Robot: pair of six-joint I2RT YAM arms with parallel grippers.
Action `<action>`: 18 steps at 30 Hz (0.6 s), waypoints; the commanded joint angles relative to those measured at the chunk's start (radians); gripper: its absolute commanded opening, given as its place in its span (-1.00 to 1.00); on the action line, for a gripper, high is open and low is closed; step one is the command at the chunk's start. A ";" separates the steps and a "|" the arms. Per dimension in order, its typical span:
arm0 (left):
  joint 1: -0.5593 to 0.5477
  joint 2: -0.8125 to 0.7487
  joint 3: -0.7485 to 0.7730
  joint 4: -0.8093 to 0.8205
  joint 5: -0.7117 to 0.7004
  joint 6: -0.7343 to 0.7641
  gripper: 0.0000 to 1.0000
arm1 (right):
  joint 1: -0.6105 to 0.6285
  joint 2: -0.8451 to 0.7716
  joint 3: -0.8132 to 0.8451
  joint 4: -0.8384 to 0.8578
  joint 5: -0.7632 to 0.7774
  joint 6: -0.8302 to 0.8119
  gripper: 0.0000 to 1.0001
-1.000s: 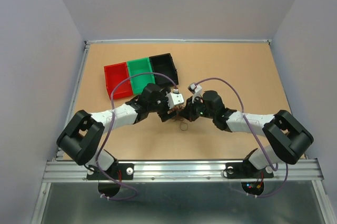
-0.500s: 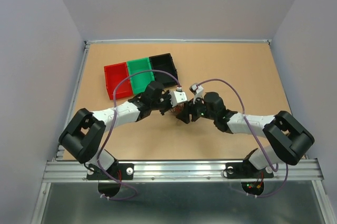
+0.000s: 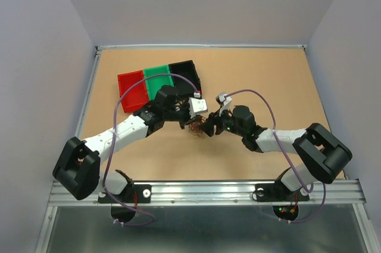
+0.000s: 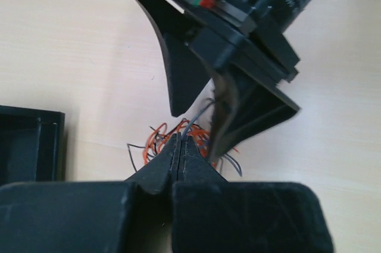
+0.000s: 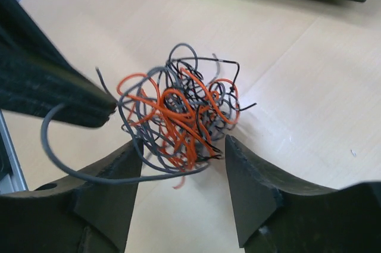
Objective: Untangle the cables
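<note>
One wire ball [image 5: 178, 107]; left gripper [image 4: 180, 141] pinched on one grey strand [image 5: 43, 137], right gripper [image 5: 181, 140] wide open straddling the ball, three bins [image 3: 128, 86] top-left.

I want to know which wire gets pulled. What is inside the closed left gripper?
One grey wire is pinched at the tips of the left gripper; it loops back into the tangle. How far it runs inside is hidden.
</note>
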 commanded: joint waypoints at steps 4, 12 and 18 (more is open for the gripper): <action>0.024 -0.094 0.087 -0.020 0.086 -0.073 -1.00 | 0.010 0.102 0.041 0.153 0.007 -0.001 0.22; 0.030 -0.139 0.469 -0.066 0.023 -0.248 -1.00 | 0.012 0.277 0.139 0.188 0.079 0.064 -0.32; 0.032 -0.140 0.879 -0.119 -0.416 -0.347 -1.00 | 0.007 0.242 0.072 0.192 0.332 0.137 -0.83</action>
